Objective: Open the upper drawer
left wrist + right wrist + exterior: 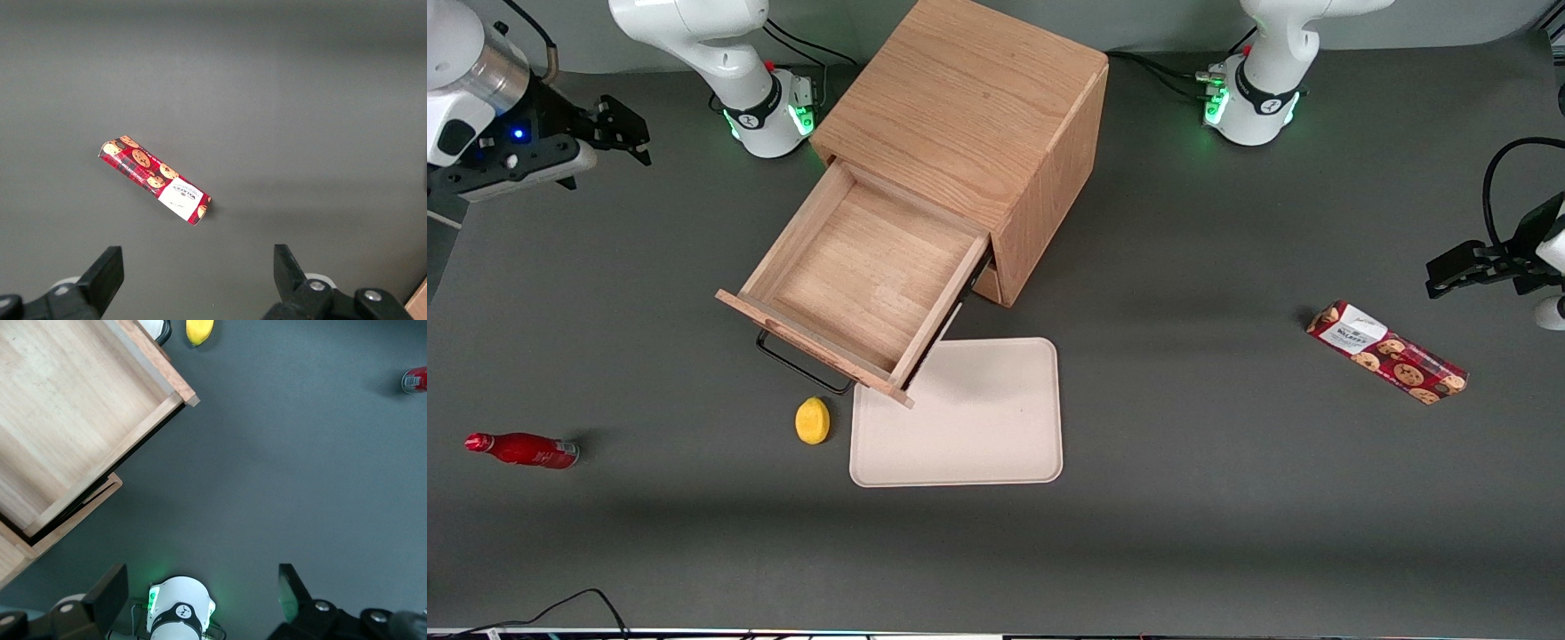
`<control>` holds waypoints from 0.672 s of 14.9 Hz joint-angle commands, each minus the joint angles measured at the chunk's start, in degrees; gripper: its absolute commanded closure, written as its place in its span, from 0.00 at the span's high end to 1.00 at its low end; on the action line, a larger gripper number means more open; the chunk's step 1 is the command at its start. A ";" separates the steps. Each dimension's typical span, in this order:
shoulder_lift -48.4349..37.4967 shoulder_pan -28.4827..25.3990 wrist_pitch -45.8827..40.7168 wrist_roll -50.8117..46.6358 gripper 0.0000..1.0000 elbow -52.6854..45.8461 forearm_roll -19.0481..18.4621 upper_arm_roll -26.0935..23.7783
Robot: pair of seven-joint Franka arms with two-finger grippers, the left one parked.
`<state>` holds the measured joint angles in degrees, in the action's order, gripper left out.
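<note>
The oak cabinet [978, 124] stands near the middle of the table. Its upper drawer [863, 271] is pulled far out toward the front camera and holds nothing; its inside also shows in the right wrist view as the upper drawer [63, 407]. The black bar handle [800, 363] hangs under the drawer's front panel. My gripper [627, 133] hovers high above the table at the working arm's end, well away from the drawer. It is the open gripper [200, 593] in the wrist view, with nothing between its fingers [110, 590]. The bottom drawer's edge [100, 497] peeks out below the open one.
A cream tray [969, 427] lies in front of the cabinet, partly under the open drawer. A yellow lemon-like fruit [813, 420] sits beside the tray. A red bottle [523, 450] lies toward the working arm's end. A red biscuit packet [1387, 352] lies toward the parked arm's end.
</note>
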<state>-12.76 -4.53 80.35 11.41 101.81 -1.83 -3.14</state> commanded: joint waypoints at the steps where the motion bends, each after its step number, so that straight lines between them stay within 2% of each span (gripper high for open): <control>1: 0.38 0.05 0.76 -1.56 1.00 -1.36 0.15 0.68; 4: -0.86 -0.48 2.88 -19.35 1.00 -0.83 0.42 0.42; 5: -1.21 -0.48 2.96 -21.85 1.00 -0.39 0.51 0.33; 8: -0.34 -0.22 2.53 -21.96 1.00 -1.97 2.18 1.29; 10: 0.54 -0.65 2.09 -21.87 1.00 -2.67 2.01 2.52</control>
<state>-13.29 -4.76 83.13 -8.98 100.84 -1.01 -1.89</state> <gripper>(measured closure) 0.000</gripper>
